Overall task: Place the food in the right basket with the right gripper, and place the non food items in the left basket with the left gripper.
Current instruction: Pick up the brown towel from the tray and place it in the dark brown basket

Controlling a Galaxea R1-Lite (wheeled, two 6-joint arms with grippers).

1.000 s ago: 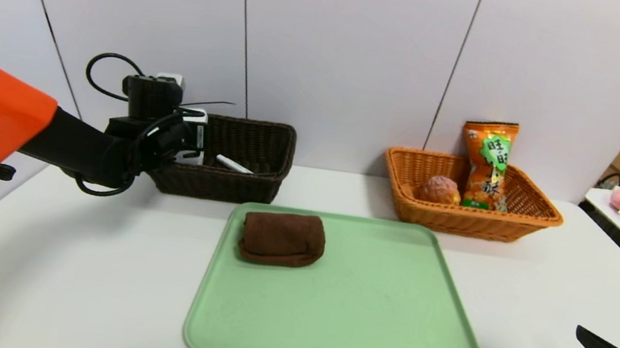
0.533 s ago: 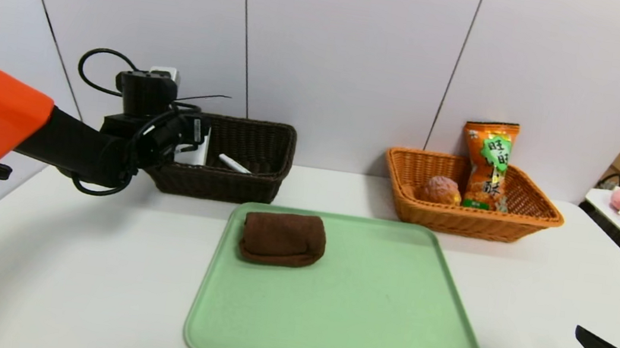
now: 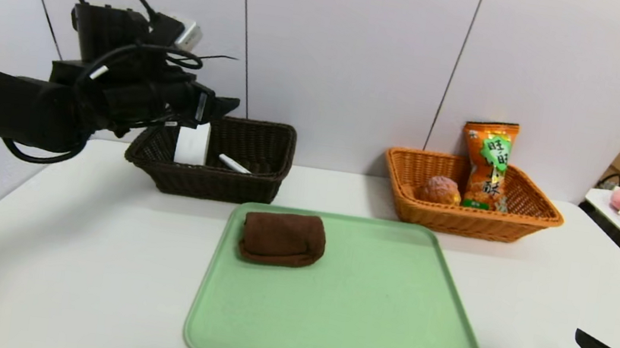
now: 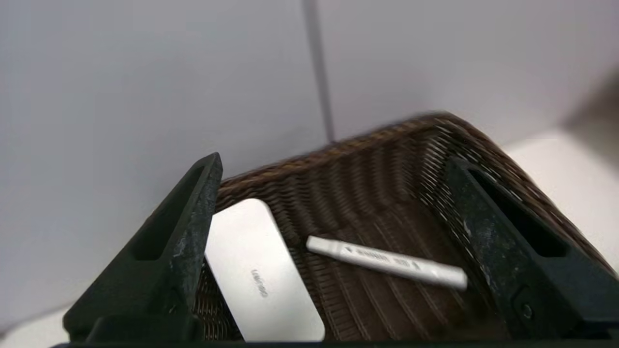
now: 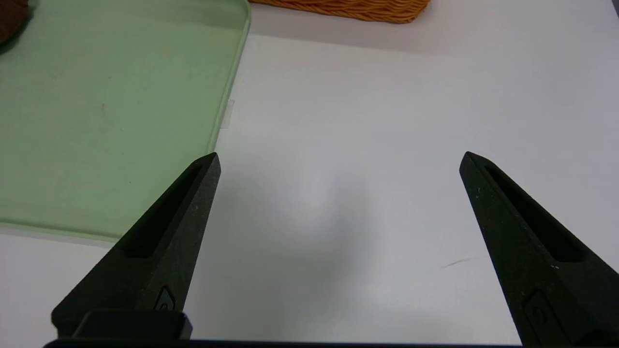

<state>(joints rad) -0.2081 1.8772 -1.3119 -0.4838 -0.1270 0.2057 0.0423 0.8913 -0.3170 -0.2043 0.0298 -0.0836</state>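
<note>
Food and non-food items are nearly all sorted. Nearest, at the surface's (image 3: pixel 65 261) front right corner, the right gripper (image 5: pixel 338 159) hangs over bare white surface beside the green tray (image 3: pixel 362 324), its two pointed fingers spread wide and holding nothing. On the tray's far left part lies the folded brown towel (image 3: pixel 282 238), alone and touched by neither gripper. Beyond the tray stand the two baskets, well apart. The left basket (image 3: pixel 248 187), dark brown wicker, holds the flat white box (image 4: pixel 263 285), which leans upright against its far wall, and the white pen (image 4: pixel 387 261), which lies on the basket floor. The left gripper (image 4: pixel 333 164) hovers level above this basket's left end, fingers parted wide and empty, clear of box and pen. The right basket (image 3: pixel 526 217), orange-tan wicker, holds the round bun (image 3: pixel 439 190) and, beside it, the orange snack bag (image 3: pixel 489 164) standing upright against the far wall.
</note>
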